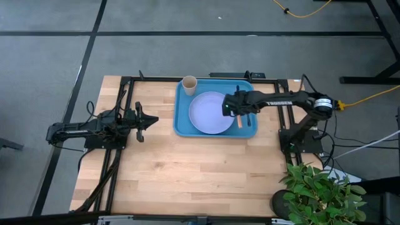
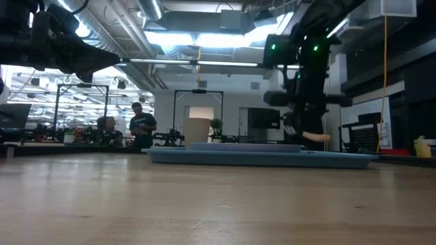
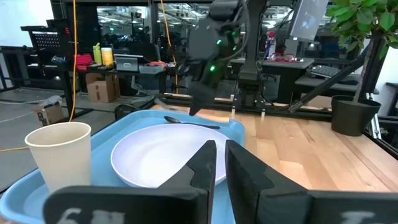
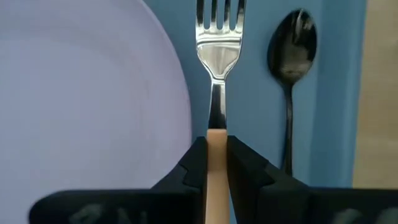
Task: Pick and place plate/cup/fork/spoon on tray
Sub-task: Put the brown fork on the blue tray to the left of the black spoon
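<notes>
The bright blue tray (image 1: 181, 125) lies at the table's far middle. On it rest the lavender plate (image 1: 208, 113) and, at its far left corner, the tan cup (image 1: 189, 83), standing upright. The dark spoon (image 4: 292, 53) lies flat on the tray beside the fork, between it and the tray's rim; it also shows in the left wrist view (image 3: 186, 122). My right gripper (image 1: 232, 107) is over the tray's right part, just right of the plate, shut on the orange-handled fork (image 4: 217, 43). My left gripper (image 1: 152, 120) waits shut and empty, left of the tray. My right gripper pinches the fork's orange handle (image 4: 216, 140) between its two fingers, close to where the handle meets the metal neck. The fingers come from above, pointing down. The handle's free end (image 2: 315, 137) shows a little above the tray; whether the head touches the tray I cannot tell.
A potted plant (image 1: 319, 190) stands at the table's near right corner. Bare wooden tabletop (image 1: 200, 175) spreads in front of the tray. People (image 2: 142, 129) stand in the room beyond the table's far side.
</notes>
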`<move>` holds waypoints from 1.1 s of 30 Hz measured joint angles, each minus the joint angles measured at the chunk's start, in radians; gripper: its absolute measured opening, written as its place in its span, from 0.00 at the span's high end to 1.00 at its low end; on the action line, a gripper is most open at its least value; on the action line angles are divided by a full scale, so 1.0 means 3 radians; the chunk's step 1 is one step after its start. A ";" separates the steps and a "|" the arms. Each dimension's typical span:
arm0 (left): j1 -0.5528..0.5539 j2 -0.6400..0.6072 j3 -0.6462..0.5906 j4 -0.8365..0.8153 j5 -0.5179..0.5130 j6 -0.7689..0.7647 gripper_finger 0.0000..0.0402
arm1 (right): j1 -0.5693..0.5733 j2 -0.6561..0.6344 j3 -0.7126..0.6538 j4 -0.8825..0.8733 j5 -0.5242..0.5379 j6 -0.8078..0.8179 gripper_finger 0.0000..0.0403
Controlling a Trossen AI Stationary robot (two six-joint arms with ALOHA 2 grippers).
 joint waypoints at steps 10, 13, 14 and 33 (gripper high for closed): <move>0.0000 0.0001 0.0000 0.0000 0.0000 0.0000 0.95 | -0.0208 0.0275 0.0001 -0.0010 -0.0093 -0.0151 0.90; 0.0000 0.0001 -0.0001 0.0000 0.0000 0.0000 0.96 | -0.0268 0.0317 0.0001 -0.0033 -0.0168 -0.0152 0.90; 0.0001 0.0000 0.0000 0.0000 0.0000 -0.0001 0.96 | -0.0274 0.0336 0.0001 -0.0036 -0.0170 -0.0152 0.90; 0.0000 0.0001 -0.0001 0.0000 0.0000 -0.0001 0.98 | -0.0375 0.0622 0.0003 0.0107 -0.0291 -0.0163 0.90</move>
